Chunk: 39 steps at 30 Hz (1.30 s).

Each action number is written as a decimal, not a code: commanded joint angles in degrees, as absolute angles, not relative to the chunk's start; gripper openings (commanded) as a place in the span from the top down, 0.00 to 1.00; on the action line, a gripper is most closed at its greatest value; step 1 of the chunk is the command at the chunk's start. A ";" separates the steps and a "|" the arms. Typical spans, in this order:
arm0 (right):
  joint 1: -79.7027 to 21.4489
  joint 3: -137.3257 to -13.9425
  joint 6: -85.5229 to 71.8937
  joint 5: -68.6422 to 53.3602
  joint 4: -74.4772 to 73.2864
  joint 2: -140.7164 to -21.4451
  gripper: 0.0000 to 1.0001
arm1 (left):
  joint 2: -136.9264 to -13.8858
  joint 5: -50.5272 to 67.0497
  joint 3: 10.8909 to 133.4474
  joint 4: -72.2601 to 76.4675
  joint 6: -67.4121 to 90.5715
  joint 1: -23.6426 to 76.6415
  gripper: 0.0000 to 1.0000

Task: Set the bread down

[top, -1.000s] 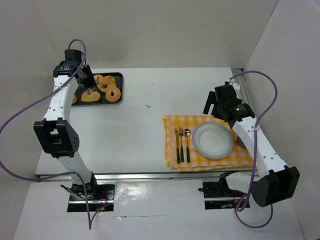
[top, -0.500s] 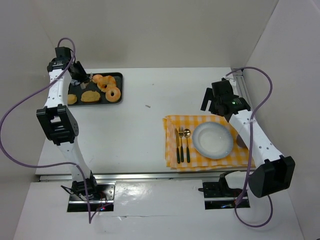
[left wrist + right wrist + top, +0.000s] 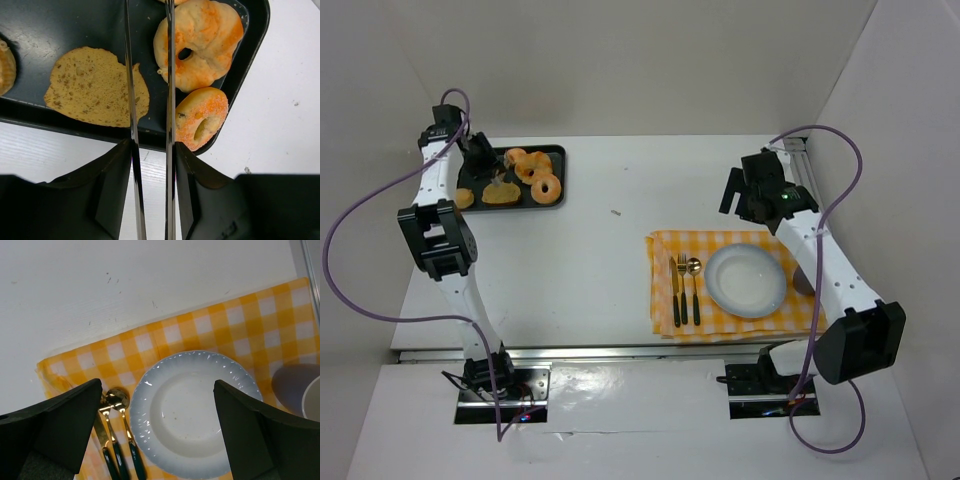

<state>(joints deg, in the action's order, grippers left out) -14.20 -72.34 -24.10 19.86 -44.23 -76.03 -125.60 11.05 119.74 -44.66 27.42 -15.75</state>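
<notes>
Shift: L gripper point(image 3: 147, 30) back down over black metal tray point(image 3: 60, 20), thin jaws a narrow gap apart, empty, above edge of flat brown seeded bread slice point(image 3: 90, 85) still lying in tray, so pickup pending; R gripper point(image 3: 157, 390) spread wide above bare table beyond white round plate point(image 3: 190, 415).

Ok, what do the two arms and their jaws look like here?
The left arm and right arm have white links, black joint housings and a looping purple cable each. The left jaws are thin metal blades on black mounts; the right jaws are broad, black wedges.
</notes>
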 commanded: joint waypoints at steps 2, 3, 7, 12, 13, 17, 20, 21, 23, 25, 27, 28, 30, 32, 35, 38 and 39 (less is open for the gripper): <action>-13.80 -75.32 -23.38 19.34 -43.42 -77.34 0.00 | -126.73 15.64 119.88 -38.32 28.48 -16.52 0.49; -13.80 -75.84 -23.38 18.73 -43.42 -77.34 0.00 | -126.74 16.25 119.88 -38.32 28.48 -17.05 0.49; -13.80 -76.55 -23.38 18.19 -43.94 -77.87 0.00 | -128.06 19.33 120.50 -38.32 28.48 -17.58 0.52; -13.80 -77.08 -23.38 17.67 -43.95 -78.40 0.00 | -126.12 19.34 118.92 -38.32 27.43 -18.80 0.51; -13.80 -77.08 -23.38 17.67 -43.95 -78.40 0.00 | -125.51 18.55 118.39 -38.32 27.42 -18.81 0.51; -13.80 -77.60 -23.38 17.14 -43.42 -78.93 0.00 | -125.51 18.10 118.39 -38.32 27.42 -19.33 0.48; -13.80 -77.61 -23.38 17.14 -43.42 -78.93 0.00 | -126.04 19.34 118.39 -38.32 27.42 -19.86 0.46; -13.80 -77.61 -23.38 17.14 -43.42 -78.93 0.00 | -126.04 19.86 118.39 -38.32 27.42 -19.86 0.44; -13.80 -77.61 -23.38 17.14 -43.42 -78.93 0.00 | -124.72 19.34 117.69 -38.32 27.42 -19.86 0.44; -13.80 -77.00 -23.38 17.14 -43.42 -78.93 0.00 | -123.06 19.34 116.20 -37.79 27.42 -19.86 0.47; -13.80 -76.99 -23.38 17.14 -43.42 -78.93 0.00 | -122.52 19.34 115.66 -36.39 27.42 -19.86 0.47; -13.80 -76.99 -23.38 17.14 -43.42 -78.93 0.00 | -122.00 19.34 115.66 -36.39 27.42 -20.39 0.47; -13.80 -76.99 -23.38 17.14 -43.42 -78.93 0.00 | -121.47 19.34 115.14 -36.39 27.42 -20.39 0.46; -13.80 -76.47 -23.38 17.14 -43.42 -78.93 0.00 | -121.46 19.86 114.61 -34.99 27.42 -20.39 0.42; -13.80 -76.46 -23.38 17.14 -43.42 -78.93 0.00 | -122.17 22.22 115.40 -34.98 28.03 -21.44 0.42; -13.80 -76.46 -23.38 17.14 -43.42 -78.40 0.00 | -120.78 24.60 112.86 -32.97 29.53 -22.06 0.44; -13.80 -76.46 -23.38 17.14 -43.42 -78.40 0.00 | -120.24 24.61 110.85 -31.48 29.53 -22.06 0.44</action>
<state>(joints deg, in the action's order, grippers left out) -14.20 -75.07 -24.08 17.10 -44.27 -78.98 -124.49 20.86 113.16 -37.17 27.88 -21.34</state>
